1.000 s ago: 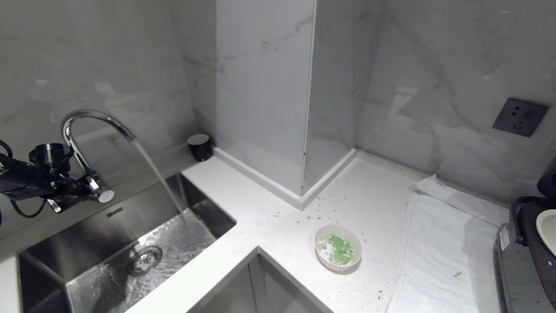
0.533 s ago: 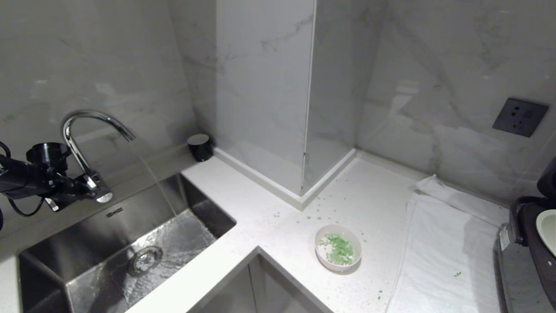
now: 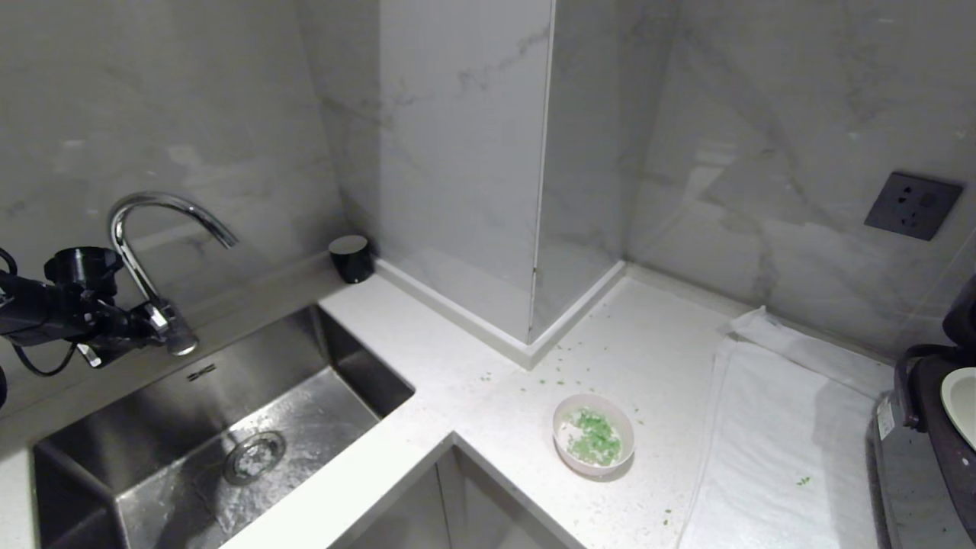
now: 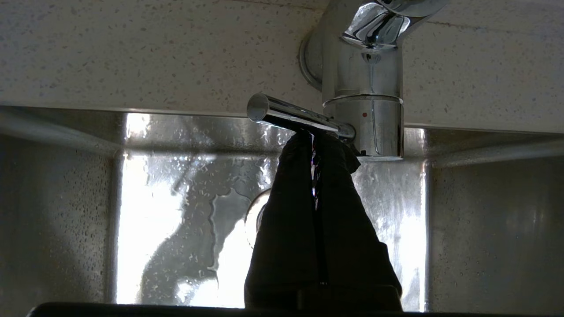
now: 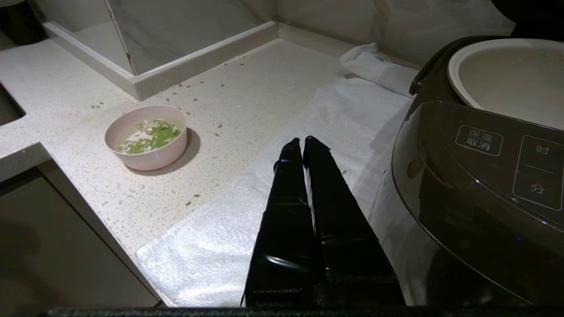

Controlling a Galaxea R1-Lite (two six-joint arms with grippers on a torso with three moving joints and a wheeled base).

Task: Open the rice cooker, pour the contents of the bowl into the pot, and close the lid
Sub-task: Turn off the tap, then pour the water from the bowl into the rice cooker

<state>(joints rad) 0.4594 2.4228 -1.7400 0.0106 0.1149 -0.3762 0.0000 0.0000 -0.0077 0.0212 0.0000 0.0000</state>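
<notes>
From the head camera, we had our left hand (image 3: 156,335) out at the far left, pinched shut with its tips against the tap lever (image 3: 177,341) of the chrome faucet (image 3: 164,210); no stream fell from the spout, and only a wet film lay in the steel sink (image 3: 252,450). The pink bowl (image 3: 593,435) with its green contents (image 3: 593,441) sat on the white bench (image 3: 488,396), well apart from that hand, and loose green bits lay scattered around it. The rice cooker (image 3: 934,427) barely showed at the right edge, beside the white towel (image 3: 778,442). Through the left wrist camera, the two fingers (image 4: 286,207) were closed flat together, their tips touching the lever (image 4: 295,116) from one side, gripping nothing. To do this step well, we judged, we should come off the lever straight, without nudging it back on. Through the right wrist camera, our right hand (image 5: 303,141) hung shut and empty over the towel, the bowl (image 5: 146,136) off to one side and the cooker (image 5: 462,185) close on the other, its pot (image 5: 506,75) uncovered, cream and bare. The bowl looked wet inside, so we reckoned the carry would want a level, slow lift and a tilt held right over the pot's rim.
</notes>
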